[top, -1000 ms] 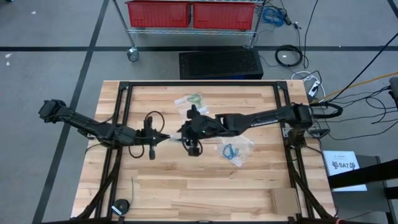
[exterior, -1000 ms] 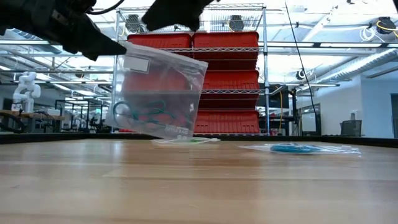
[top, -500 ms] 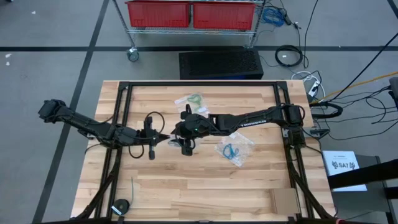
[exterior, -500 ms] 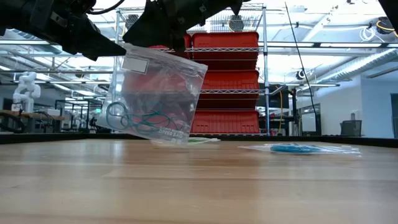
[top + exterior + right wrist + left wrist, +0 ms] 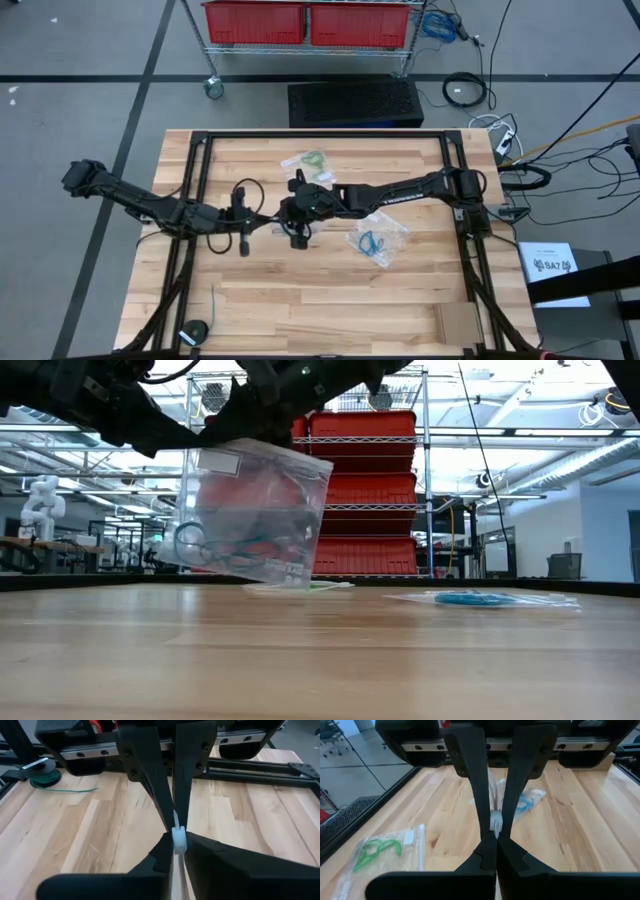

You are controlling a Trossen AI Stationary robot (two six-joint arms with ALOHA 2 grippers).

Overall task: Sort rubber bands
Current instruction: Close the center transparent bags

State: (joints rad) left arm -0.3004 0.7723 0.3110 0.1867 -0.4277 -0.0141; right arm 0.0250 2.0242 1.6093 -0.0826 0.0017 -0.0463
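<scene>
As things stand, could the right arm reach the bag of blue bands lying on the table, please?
Probably not yet: the right gripper jaws are shut on the raised bag, shared with the left gripper. The blue-band bag lies close by, uncovered.

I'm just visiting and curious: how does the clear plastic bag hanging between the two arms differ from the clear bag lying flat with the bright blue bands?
The hanging clear zip bag is lifted off the table, pinched at its top edge by the left gripper and right gripper; the flat clear bag lies untouched on the wood. The hanging bag holds dark teal bands; the flat one holds bright blue bands. Both are see-through.
</scene>
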